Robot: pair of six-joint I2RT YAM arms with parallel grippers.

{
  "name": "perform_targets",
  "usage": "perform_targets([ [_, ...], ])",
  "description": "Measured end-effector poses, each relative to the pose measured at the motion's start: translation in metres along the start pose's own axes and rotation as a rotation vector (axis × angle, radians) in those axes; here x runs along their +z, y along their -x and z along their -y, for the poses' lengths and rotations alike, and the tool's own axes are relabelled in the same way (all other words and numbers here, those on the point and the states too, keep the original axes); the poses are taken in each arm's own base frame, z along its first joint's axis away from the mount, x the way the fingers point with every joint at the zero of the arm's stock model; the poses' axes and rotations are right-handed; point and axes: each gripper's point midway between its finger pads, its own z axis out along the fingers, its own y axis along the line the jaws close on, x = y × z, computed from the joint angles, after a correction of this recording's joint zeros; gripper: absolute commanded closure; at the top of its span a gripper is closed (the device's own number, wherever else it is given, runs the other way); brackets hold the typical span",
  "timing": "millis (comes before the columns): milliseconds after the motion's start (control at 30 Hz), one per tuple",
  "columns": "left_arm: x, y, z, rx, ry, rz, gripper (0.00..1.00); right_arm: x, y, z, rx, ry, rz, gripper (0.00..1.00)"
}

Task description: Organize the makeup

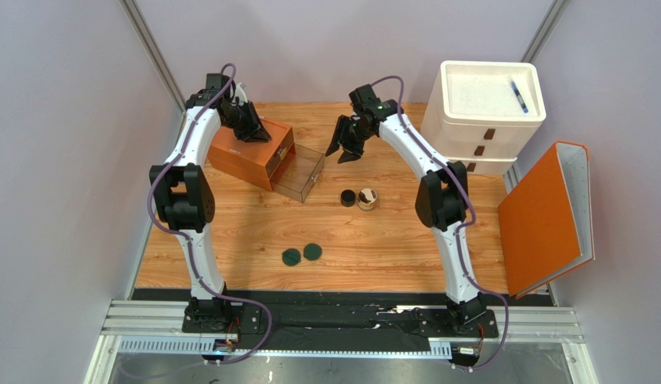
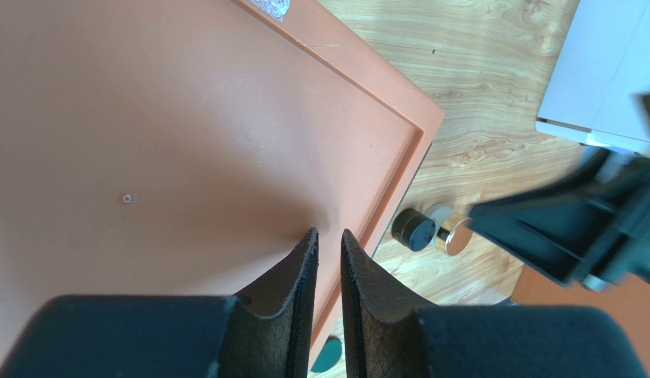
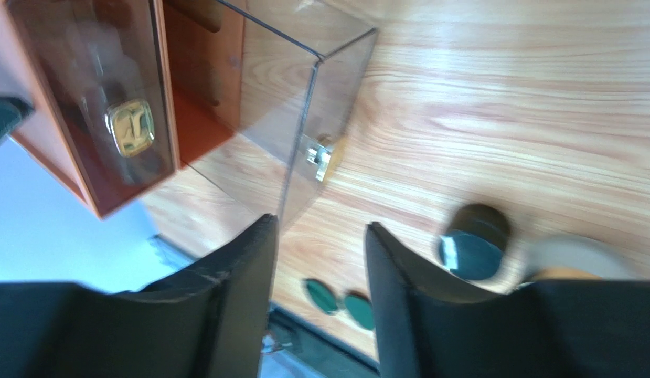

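On the table (image 1: 389, 240), the black cap (image 1: 348, 197) and tan jar (image 1: 367, 198) are standing upright side by side, the right gripper (image 1: 341, 154) hovering open, the left gripper (image 2: 329, 234) barely parted above the orange box (image 2: 186, 142).

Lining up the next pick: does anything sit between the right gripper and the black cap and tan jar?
Nothing visible does. The right gripper hangs open over bare wood, with the black cap and tan jar just nearer the arm bases. The pulled-out clear drawer lies off to its left, outside that path.
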Motion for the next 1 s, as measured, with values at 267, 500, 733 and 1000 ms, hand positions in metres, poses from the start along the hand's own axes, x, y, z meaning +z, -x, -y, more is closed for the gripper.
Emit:
perform_targets([
  [267,0.0,0.0,0.0,0.006,-0.001,-0.001,0.76,-0.055,-0.016,0.069,-0.215,-0.262,0.036,0.36],
  [500,-0.002,-0.004,-0.001,0.007,0.003,-0.004,0.76,-0.042,-0.054,0.142,-0.262,-0.463,-0.132,0.36],
  [733,-0.004,-0.007,-0.001,0.009,0.005,-0.007,0.76,-0.034,-0.059,0.149,-0.275,-0.46,-0.167,0.36],
  [1000,-0.004,-0.008,-0.002,0.009,0.005,-0.008,0.76,-0.028,-0.066,0.144,-0.266,-0.413,-0.203,0.36],
])
